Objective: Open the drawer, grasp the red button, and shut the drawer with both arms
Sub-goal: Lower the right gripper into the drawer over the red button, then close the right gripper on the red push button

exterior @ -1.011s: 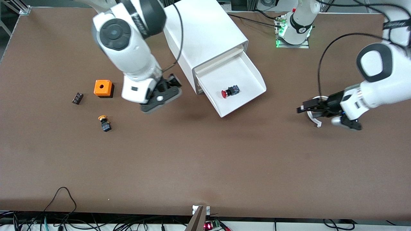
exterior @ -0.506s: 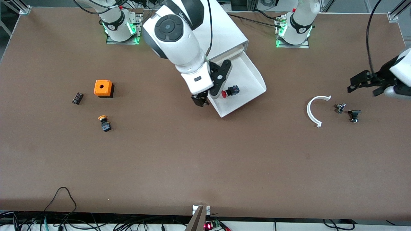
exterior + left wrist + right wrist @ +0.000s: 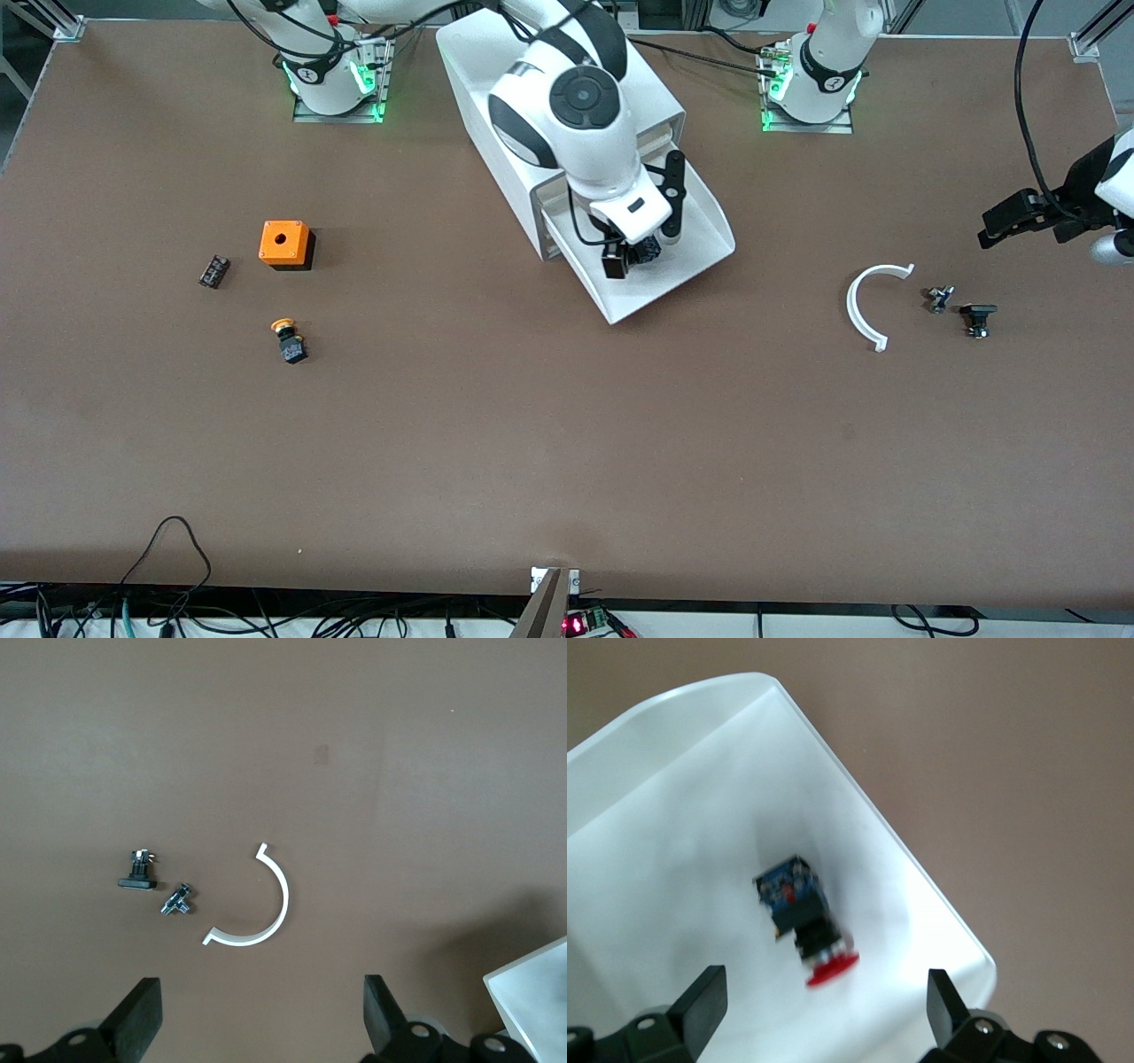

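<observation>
Hovering my right hand (image 3: 819, 1014) spread over the open drawer (image 3: 700, 208), I see the button (image 3: 799, 917) lying straight below between the fingers, red cap toward the drawer's side wall; left hand (image 3: 1019, 217) waits spread near the surface's edge.

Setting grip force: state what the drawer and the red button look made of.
Drawer: likely smooth white plastic; thin, rounded walls with a soft sheen. Red button: apparently hard plastic; glossy red cap on a black body, its base showing blue.
</observation>
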You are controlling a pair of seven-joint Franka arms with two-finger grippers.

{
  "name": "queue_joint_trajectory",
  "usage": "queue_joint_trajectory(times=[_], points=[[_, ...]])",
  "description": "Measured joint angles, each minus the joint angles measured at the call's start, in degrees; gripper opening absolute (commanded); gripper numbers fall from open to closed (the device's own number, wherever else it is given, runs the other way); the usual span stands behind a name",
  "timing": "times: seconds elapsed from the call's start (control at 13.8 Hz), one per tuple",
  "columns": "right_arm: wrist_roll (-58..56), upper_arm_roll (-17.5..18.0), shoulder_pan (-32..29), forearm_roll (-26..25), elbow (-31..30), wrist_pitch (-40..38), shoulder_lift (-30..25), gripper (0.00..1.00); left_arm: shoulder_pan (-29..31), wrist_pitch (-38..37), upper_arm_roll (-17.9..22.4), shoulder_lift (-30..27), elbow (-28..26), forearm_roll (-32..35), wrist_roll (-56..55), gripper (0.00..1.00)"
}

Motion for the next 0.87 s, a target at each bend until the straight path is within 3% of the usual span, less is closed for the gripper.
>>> queue_joint_trajectory(times=[0.87], points=[[-5.2,-1.8,4.2,-3.5,1.6,-1.6,3.2,1.0,0.0,0.0,0.0,0.1,0.0,0.2,-0.5,1.0]])
